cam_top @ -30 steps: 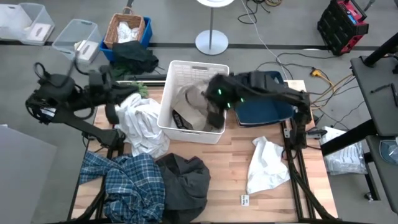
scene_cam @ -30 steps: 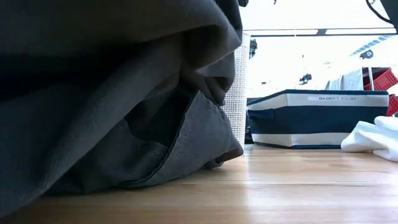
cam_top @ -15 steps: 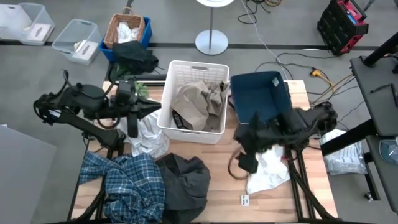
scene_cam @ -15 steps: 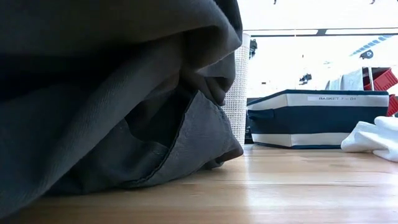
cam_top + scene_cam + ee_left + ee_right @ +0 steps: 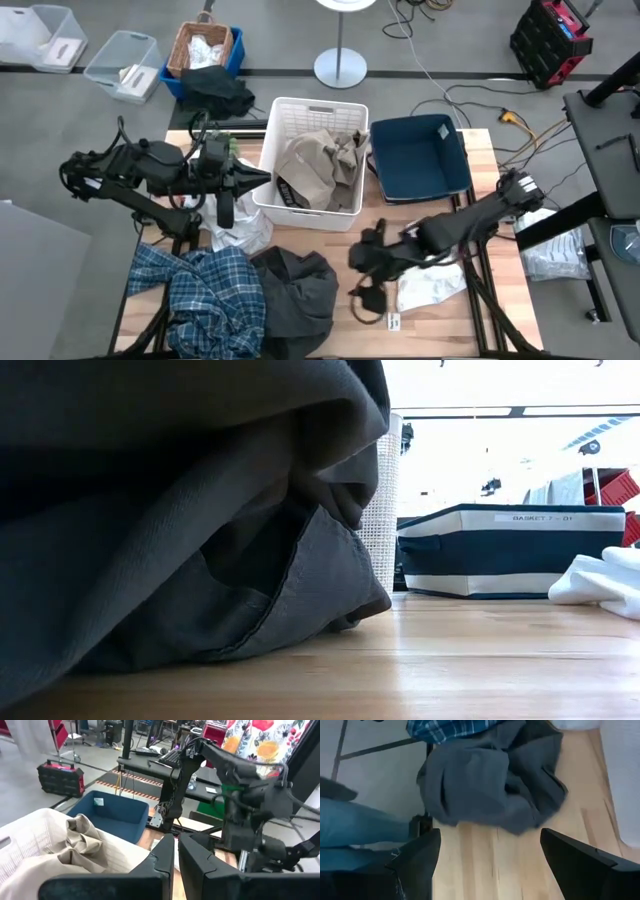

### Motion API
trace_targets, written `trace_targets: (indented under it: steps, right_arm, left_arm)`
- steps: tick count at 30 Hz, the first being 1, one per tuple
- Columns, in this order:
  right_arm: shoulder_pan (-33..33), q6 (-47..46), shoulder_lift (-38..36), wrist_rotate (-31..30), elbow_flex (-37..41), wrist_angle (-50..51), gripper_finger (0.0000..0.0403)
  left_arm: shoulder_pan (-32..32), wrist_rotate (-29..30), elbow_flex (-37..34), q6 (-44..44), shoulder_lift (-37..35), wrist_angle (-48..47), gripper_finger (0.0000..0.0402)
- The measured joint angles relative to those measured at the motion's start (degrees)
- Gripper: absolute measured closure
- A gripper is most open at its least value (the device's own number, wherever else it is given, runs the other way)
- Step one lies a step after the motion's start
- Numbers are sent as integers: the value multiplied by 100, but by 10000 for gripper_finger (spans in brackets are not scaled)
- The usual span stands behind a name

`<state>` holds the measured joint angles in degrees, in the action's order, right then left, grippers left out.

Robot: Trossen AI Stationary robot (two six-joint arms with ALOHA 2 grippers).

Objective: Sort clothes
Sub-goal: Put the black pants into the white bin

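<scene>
A blue-and-white plaid shirt (image 5: 200, 295) and a dark grey garment (image 5: 300, 290) lie bunched at the table's near left. A white garment (image 5: 240, 228) lies left of the white basket (image 5: 310, 108), which holds a tan khaki garment (image 5: 318, 165). Another white garment (image 5: 432, 282) lies at the near right. My left gripper (image 5: 262, 178) is shut and empty, level, pointing at the basket's left wall; it also shows in the left wrist view (image 5: 176, 855). My right gripper (image 5: 365, 298) is open and empty above the bare wood between the grey garment (image 5: 490, 780) and the right white garment.
A navy fabric bin (image 5: 420, 155) stands right of the white basket. In the low view the grey garment (image 5: 180, 510) fills the left, with the basket (image 5: 385, 510), the bin (image 5: 510, 550) and a white garment (image 5: 600, 580) behind. Bare wood shows mid-table near the front edge.
My right gripper has swung from over the white basket toward the table's near edge, down toward the dark grey garment. My left gripper has moved toward the table's right, up to the basket's left wall.
</scene>
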<state>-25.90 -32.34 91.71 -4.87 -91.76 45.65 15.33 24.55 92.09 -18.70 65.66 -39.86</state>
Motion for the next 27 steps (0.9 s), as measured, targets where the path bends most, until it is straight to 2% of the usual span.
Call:
trace_targets:
  steps: [4,10,15,18,20,23,27]
  right_arm:
    - [287,197,532,97,26,-490,66]
    - [571,142,1236,915,-68,-1065,68]
    - [617,87,1762,1114,-88,-1401,93]
    - [628,100,1981,1137,-94,-1606,153]
    - [656,143,2040,1253,-92,-1827,226]
    - [683,226,1955,1276,-92,-2001,357]
    - [685,127,1617,1106,-86,-2115,384]
  left_arm:
    - [0,-7,0,156,-113,10,395]
    - [0,-519,0,151,-264,-4,395]
    - [0,-570,0,203,-296,-17,395]
    - [0,-570,0,320,-303,-22,395]
    - [0,-569,0,362,-307,-20,395]
    - [0,-570,0,390,-310,-20,395]
    - [0,-570,0,422,-345,-12,395]
